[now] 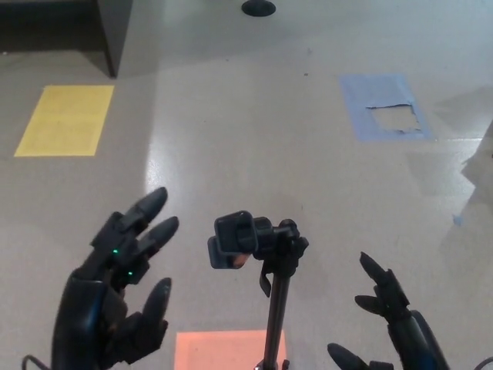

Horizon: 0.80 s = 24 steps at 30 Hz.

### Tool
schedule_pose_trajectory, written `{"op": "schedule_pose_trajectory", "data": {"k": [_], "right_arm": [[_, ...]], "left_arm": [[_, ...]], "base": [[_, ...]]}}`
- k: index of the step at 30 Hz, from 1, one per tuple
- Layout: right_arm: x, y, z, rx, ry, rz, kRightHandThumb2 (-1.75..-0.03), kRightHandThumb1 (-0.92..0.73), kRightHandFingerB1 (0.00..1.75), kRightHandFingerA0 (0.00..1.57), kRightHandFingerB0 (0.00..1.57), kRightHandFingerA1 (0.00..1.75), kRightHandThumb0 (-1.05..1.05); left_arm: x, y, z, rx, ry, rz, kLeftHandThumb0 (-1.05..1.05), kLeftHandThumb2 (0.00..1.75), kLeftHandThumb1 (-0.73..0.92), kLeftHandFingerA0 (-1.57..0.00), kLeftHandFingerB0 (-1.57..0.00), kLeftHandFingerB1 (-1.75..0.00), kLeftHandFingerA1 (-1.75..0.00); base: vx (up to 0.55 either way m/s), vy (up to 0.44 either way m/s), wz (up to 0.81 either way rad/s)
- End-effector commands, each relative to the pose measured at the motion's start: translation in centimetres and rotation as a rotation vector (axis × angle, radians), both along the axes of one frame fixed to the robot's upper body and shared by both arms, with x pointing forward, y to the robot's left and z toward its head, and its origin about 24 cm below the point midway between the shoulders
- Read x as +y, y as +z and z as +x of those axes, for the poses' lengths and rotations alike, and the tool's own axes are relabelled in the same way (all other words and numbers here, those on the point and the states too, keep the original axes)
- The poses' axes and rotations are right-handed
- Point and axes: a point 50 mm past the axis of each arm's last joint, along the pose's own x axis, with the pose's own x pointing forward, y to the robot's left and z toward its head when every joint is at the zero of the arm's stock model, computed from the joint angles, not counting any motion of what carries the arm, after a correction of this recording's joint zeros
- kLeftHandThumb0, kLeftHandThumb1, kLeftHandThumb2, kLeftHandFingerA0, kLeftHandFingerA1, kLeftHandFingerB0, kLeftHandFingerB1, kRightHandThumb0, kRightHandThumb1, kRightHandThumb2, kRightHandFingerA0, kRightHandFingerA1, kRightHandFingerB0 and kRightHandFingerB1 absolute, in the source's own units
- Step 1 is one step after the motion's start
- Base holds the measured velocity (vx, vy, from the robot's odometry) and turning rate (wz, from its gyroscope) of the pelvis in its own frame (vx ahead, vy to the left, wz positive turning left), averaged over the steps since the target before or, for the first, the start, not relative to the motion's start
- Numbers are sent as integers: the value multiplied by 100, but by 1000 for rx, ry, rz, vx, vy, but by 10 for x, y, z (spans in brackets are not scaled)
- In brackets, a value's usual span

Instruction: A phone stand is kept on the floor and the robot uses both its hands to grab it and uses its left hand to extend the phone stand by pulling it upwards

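Matt black plastic phone stand (262, 254) on glossy speckled floor (246, 139)
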Motion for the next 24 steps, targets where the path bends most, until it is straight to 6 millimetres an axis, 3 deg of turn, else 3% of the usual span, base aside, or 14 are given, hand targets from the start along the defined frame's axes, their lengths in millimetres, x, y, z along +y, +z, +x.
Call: {"op": "schedule_pose_trajectory", "data": {"k": [1,8,22,23,24], "right_arm": [[1,3,5,-47,-44,31,-64,-65,29,3,0,89,-105],[8,1,7,-55,-43,19,-65,-68,27,5,0,90,-105],[14,-1,8,-30,-23,9,-63,-66,40,8,0,94,-105],[14,1,11,-26,-18,5,-63,-65,40,6,0,96,-105],[15,3,16,-21,-10,-1,-63,-65,40,6,0,96,-105]], "left_arm": [[-5,2,10,-29,-21,128,-98,66,81,-30,-28,-29,-31],[-14,8,30,-41,-5,29,-99,67,84,-30,-26,-29,-33],[-14,16,44,-35,-36,69,-101,67,85,-27,-21,-27,-33],[-14,18,45,-37,-48,71,-97,107,66,-19,-9,-35,-44],[-14,21,47,-40,-66,74,-97,107,66,-19,-9,-35,-44]], "base": [[0,0,0],[0,0,0],[0,0,0],[0,0,0],[0,0,0]]}}
